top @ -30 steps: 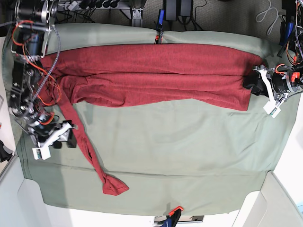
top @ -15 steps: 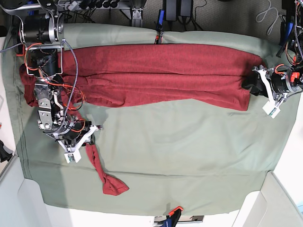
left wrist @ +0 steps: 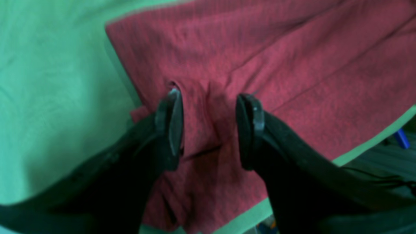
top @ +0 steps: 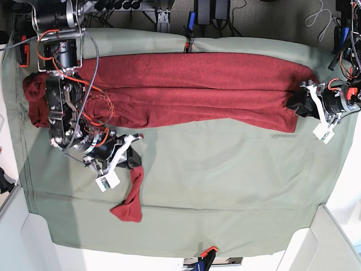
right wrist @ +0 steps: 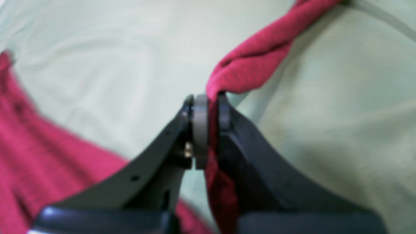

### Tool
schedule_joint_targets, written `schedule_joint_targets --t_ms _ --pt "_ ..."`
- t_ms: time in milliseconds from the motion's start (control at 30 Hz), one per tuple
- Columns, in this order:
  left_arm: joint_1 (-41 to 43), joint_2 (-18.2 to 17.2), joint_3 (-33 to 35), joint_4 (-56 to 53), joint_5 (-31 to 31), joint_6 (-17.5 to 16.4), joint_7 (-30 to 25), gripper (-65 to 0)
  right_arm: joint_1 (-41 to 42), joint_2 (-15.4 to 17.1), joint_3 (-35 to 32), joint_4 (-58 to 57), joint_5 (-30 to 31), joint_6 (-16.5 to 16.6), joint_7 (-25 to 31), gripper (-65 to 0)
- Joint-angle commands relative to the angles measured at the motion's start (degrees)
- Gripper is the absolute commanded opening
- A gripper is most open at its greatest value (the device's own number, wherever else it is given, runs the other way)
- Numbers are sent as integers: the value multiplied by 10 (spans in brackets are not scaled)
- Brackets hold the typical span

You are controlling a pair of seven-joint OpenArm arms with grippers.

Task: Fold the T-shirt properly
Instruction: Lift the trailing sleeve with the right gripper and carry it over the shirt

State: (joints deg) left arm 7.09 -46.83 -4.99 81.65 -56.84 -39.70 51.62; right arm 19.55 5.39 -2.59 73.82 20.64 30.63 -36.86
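The maroon T-shirt [top: 186,90] lies folded lengthwise in a long band across the far half of the table. My right gripper [top: 133,164] is shut on the long sleeve [right wrist: 256,70], which shows twisted between the pads in the right wrist view. The sleeve's end [top: 127,209] trails on the cloth below the gripper. My left gripper [top: 296,105] sits at the shirt's right end. In the left wrist view this gripper [left wrist: 209,125] is open, with its fingers [left wrist: 169,125] standing on either side of a ridge of the shirt [left wrist: 260,55].
The sage-green table cloth [top: 225,180] covers the table. An orange clamp [top: 209,250] sits at the front edge, another clamp [top: 189,40] at the back edge. White boxes stand at the front corners [top: 316,243]. Cables lie behind the table.
My right arm has swung right and toward the table's middle, carrying the sleeve with it. The sleeve's end has dragged a little left and up. The left arm has stayed put.
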Motion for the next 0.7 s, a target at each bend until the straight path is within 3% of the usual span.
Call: schedule_joint_targets --t_ms 0,267,433,467,567,600,667 --pt "-7 -15 -7 6 -8 -3 -7 -355 0 0 -5 30 22 9 2 -650" --pt "-8 -15 -7 7 -17 -3 -7 -351 -118 3 -61 167 43 12 -11 -650" --pt "-24 -14 -7 13 -38 -3 -8 -296 -165 3 -83 193 43 11 -11 -650" --pt "-30 -14 -7 16 -40 -3 -8 -291 -169 3 -85 193 42 11 -12 -626" --pt "-53 -7 -7 20 -43 -3 -9 -291 -174 2 -87 193 47 11 -12 -315" --pt "-61 -3 -7 20 -43 -3 -13 -291 -174 3 -86 193 49 11 -11 -263" --pt "-74 7 -7 20 -50 -3 -17 -291 -174 3 -86 195 54 11 -11 -254"
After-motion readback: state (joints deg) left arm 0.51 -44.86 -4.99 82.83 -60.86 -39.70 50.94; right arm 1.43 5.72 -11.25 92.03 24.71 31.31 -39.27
